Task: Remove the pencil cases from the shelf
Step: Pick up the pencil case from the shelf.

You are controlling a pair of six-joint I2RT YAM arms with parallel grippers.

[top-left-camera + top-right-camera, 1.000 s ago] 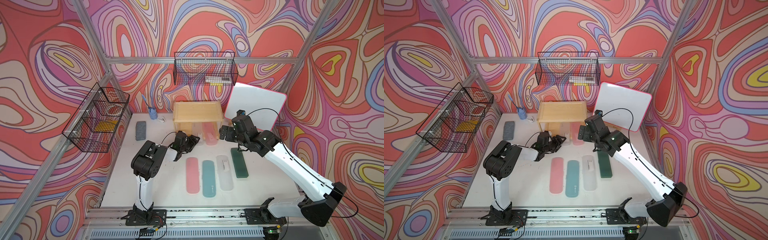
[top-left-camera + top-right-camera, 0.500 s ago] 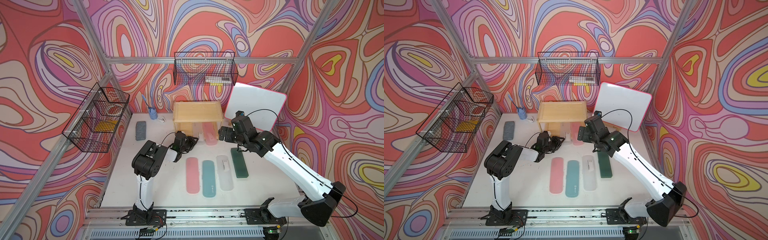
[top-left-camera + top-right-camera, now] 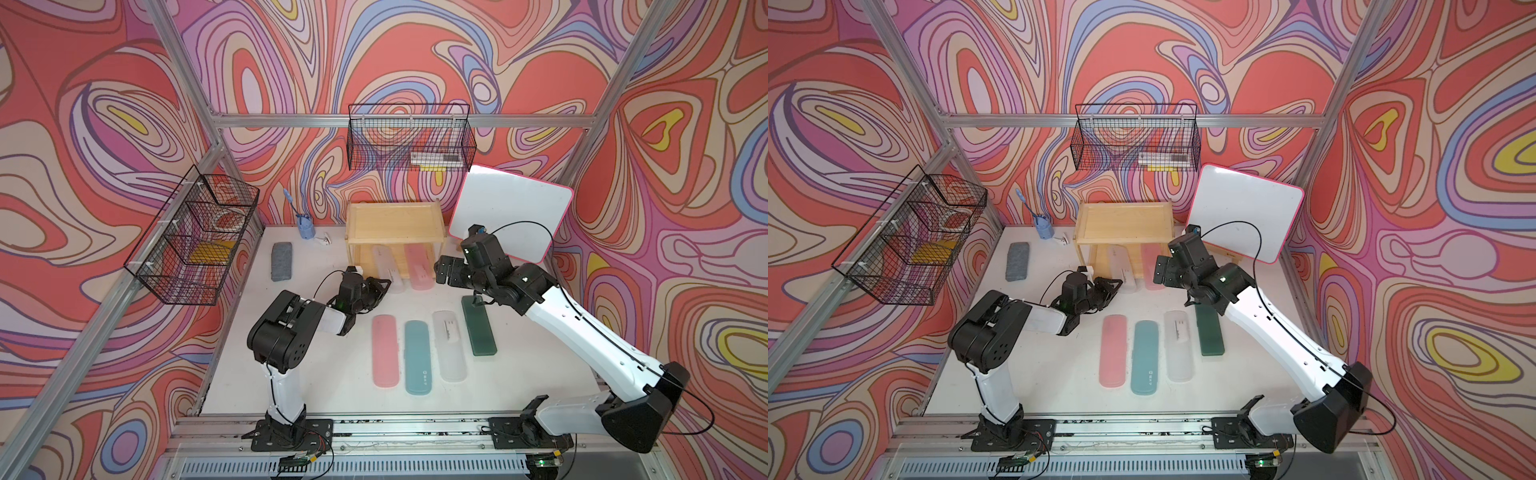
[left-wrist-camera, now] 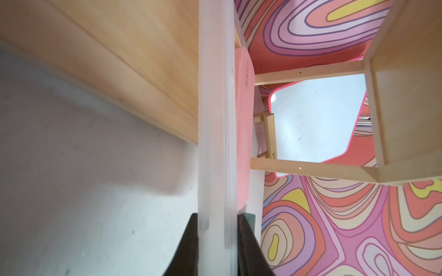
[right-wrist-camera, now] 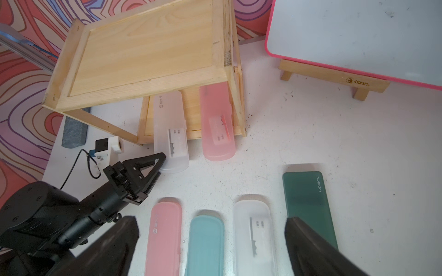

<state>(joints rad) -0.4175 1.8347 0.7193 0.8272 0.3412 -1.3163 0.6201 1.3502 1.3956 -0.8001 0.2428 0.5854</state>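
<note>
The light wooden shelf (image 3: 395,224) (image 5: 143,55) stands at the back of the table. On its lower tier lie a frosted clear pencil case (image 3: 386,266) (image 4: 215,119) and a pink one (image 3: 419,266) (image 5: 216,121), both sticking out at the front. My left gripper (image 3: 384,284) (image 4: 217,229) is shut on the clear case's near end. My right gripper (image 3: 446,270) (image 5: 212,223) hovers open and holds nothing, just right of the pink case. Pink (image 3: 386,356), teal (image 3: 417,357), frosted clear (image 3: 449,345) and dark green (image 3: 478,326) cases lie in a row on the table.
A whiteboard easel (image 3: 511,218) leans at the shelf's right, close behind my right arm. A grey felt block (image 3: 281,261) and a blue cup (image 3: 306,227) sit at the back left. Black wire baskets hang on the left wall (image 3: 195,241) and back wall (image 3: 409,141).
My left gripper has closed on the near end of the frosted clear case under the shelf. The right gripper has dipped slightly, still open.
</note>
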